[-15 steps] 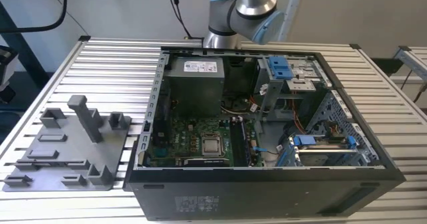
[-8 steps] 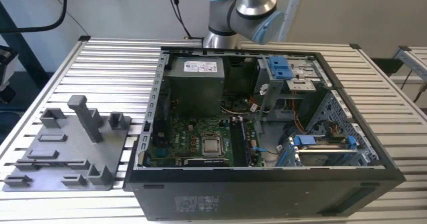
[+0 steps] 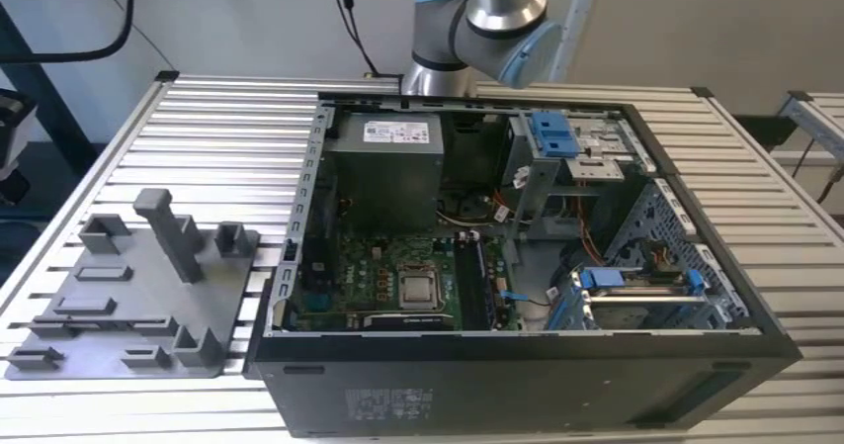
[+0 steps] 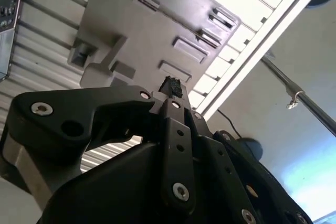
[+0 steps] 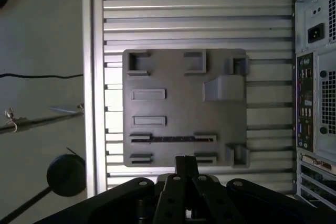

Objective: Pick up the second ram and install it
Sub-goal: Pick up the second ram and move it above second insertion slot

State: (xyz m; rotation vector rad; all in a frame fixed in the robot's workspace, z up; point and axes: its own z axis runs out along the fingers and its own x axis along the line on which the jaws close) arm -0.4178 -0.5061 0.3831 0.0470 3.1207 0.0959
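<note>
A thin dark ram stick (image 5: 173, 139) lies in a slot between two small holder blocks on the grey holder plate (image 5: 173, 114). In both wrist views my gripper (image 5: 186, 165) (image 4: 171, 85) hangs well above this plate, in the first one over the plate edge nearest the ram. Its black fingertips are pressed together and I see nothing between them. In the exterior view the plate (image 3: 79, 350) sits on the slatted table at the exterior view's left, beside the open computer case (image 3: 528, 266).
The case stands open with its motherboard (image 3: 395, 281), power supply (image 3: 385, 167) and blue drive latches (image 3: 554, 133) exposed. A tall grey post (image 3: 169, 231) rises from the plate. The arm's elbow (image 3: 481, 19) stands behind the case. Beyond the table edge (image 5: 92, 103) is floor with a black cable.
</note>
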